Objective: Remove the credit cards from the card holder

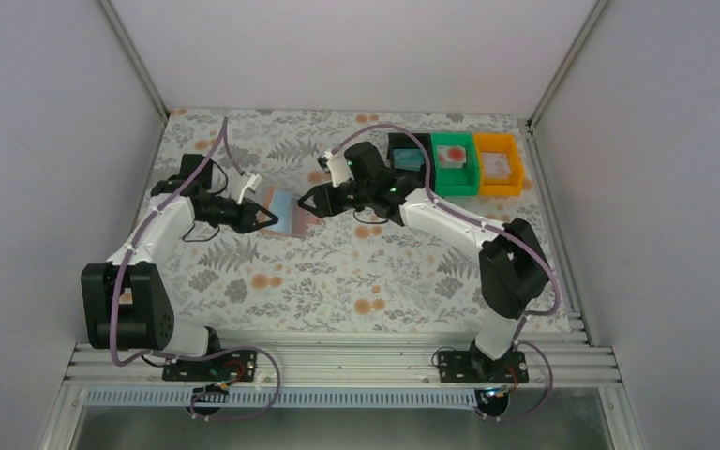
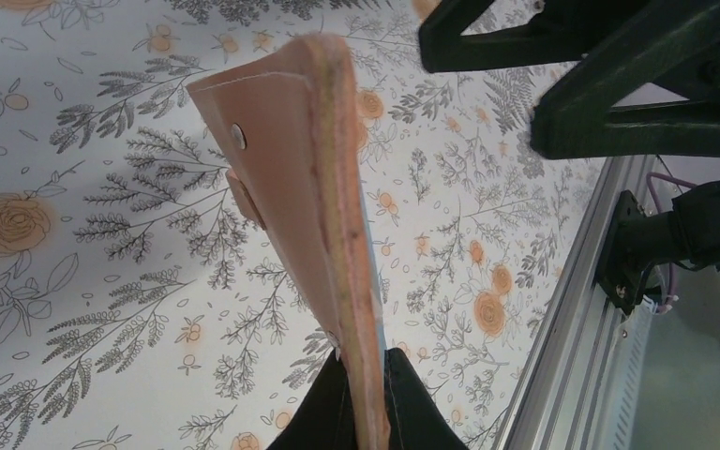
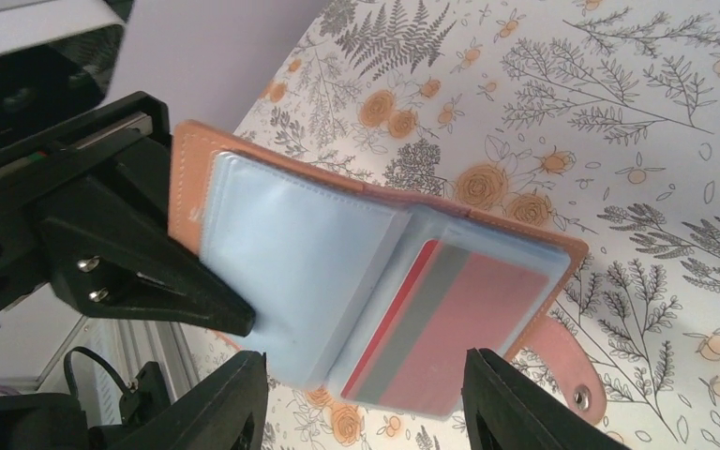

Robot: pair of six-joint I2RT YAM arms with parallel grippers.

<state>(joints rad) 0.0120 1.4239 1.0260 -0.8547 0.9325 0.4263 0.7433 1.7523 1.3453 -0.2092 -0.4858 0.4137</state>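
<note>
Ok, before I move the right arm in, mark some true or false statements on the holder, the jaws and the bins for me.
1. The left jaws are shut on the card holder. True.
2. The card holder is folded closed. False: it is open, with its light blue inside showing.
3. A red card with a grey stripe sits in one of its pockets. True.
4. The right jaws are clamped on that card. False: they stand open and grip nothing.
5. The green bin is at one end of the row. False: it sits between the black bin and the orange bin.
</note>
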